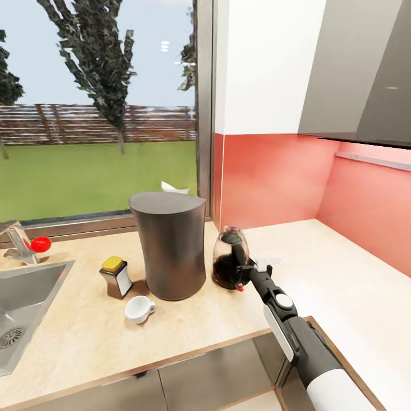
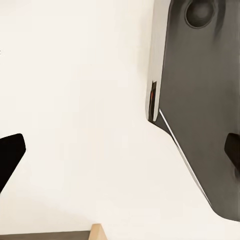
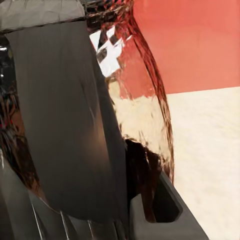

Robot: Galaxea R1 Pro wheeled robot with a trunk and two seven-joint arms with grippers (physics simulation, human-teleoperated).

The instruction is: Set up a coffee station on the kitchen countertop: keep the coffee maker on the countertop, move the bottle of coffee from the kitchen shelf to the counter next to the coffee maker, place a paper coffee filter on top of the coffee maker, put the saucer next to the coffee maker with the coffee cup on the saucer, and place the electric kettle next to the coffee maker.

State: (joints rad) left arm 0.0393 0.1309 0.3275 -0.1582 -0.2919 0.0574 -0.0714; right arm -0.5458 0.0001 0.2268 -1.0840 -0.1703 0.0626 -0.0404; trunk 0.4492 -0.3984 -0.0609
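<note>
The tall dark grey coffee maker (image 1: 168, 251) stands mid-counter on the light wood-look kitchen countertop (image 1: 319, 268). A whitish paper coffee filter (image 1: 174, 187) peeks over its top rear edge. To its left stands the bottle of coffee (image 1: 116, 277) with a yellow lid, and the white coffee cup (image 1: 138, 309) sits in front on the bare counter. Right of the coffee maker the glass electric kettle (image 1: 229, 264) stands upright. My right gripper (image 1: 252, 267) is shut on its black handle (image 3: 65, 125), one finger (image 3: 160, 215) pressed against it. My left gripper (image 2: 120, 152) is open and holds nothing. The saucer and kitchen shelf are out of view.
A steel sink (image 1: 25, 285) and a faucet with a red knob (image 1: 40, 244) lie at the left. A window runs behind the counter, and a red backsplash (image 1: 274, 177) meets a corner at the right. A large grey wall unit (image 1: 365, 74) hangs at the upper right. Grey cabinet fronts (image 1: 188, 382) lie below.
</note>
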